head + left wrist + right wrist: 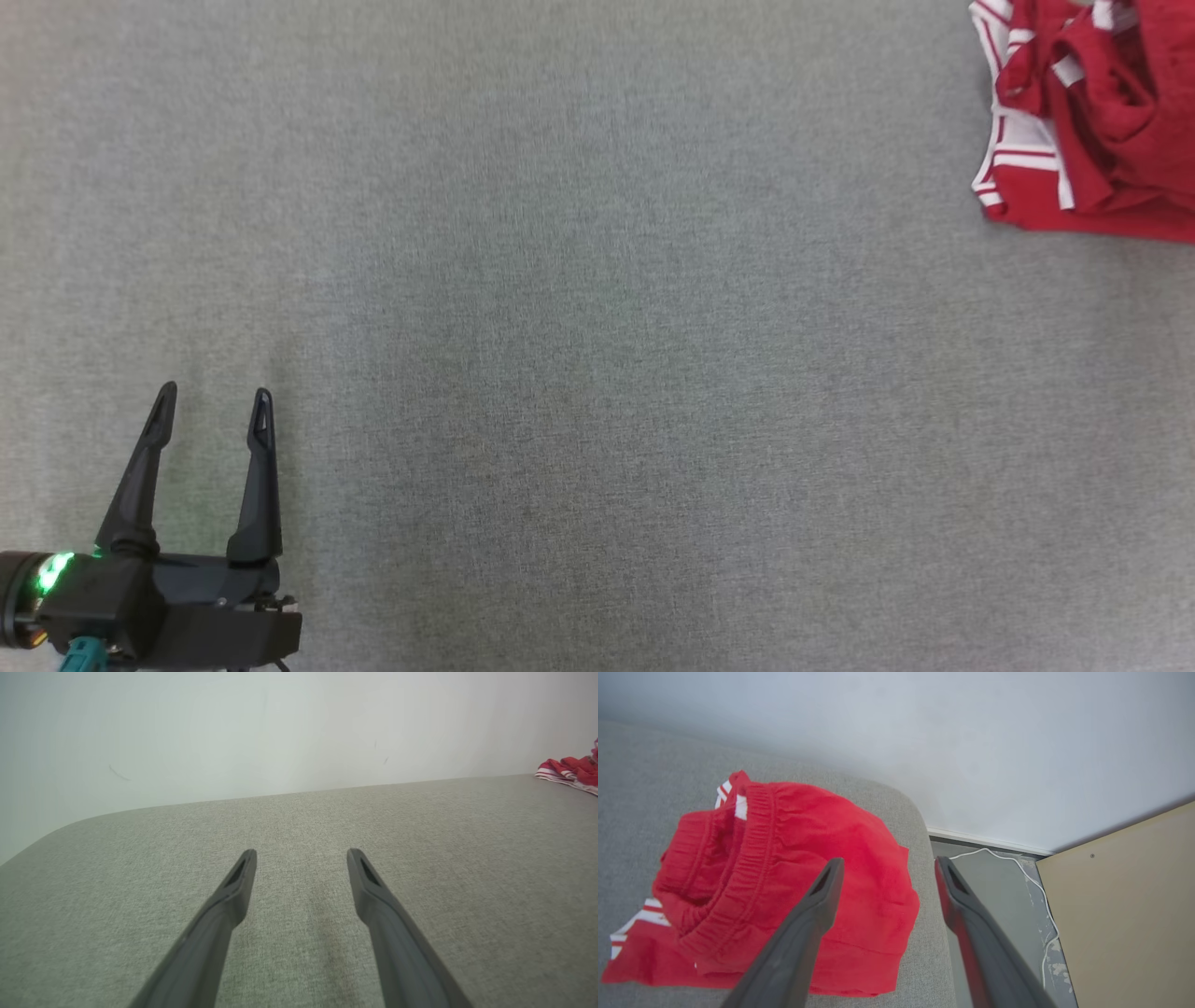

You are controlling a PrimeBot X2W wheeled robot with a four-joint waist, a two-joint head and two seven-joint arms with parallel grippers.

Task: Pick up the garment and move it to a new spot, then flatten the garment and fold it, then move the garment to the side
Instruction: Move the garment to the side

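Grey fabric-covered tabletop [597, 327] with a pair of red shorts [1111, 121] lying crumpled at its far right corner, cut by the frame of the head view; white stripes show along the left side of the heap. The left gripper [215, 392] sits near the near left edge, well apart from the shorts, its two dark fingers [140, 476] spread wide and empty, and a green light glows at its wrist. Left wrist view: the same gripper [302, 854] is low over bare tabletop [420, 826], with a pale wall [233, 732] behind and the shorts [570, 767] at the far right edge. Right wrist view: the right gripper [889, 861] is above the rounded corner of the tabletop [635, 774], fingers wide and holding nothing; one finger overlaps the shorts [794, 835], whose elastic waistband faces up, the other overlaps the floor [999, 891], where a white cable [1031, 877] runs beside a beige panel [1125, 914].
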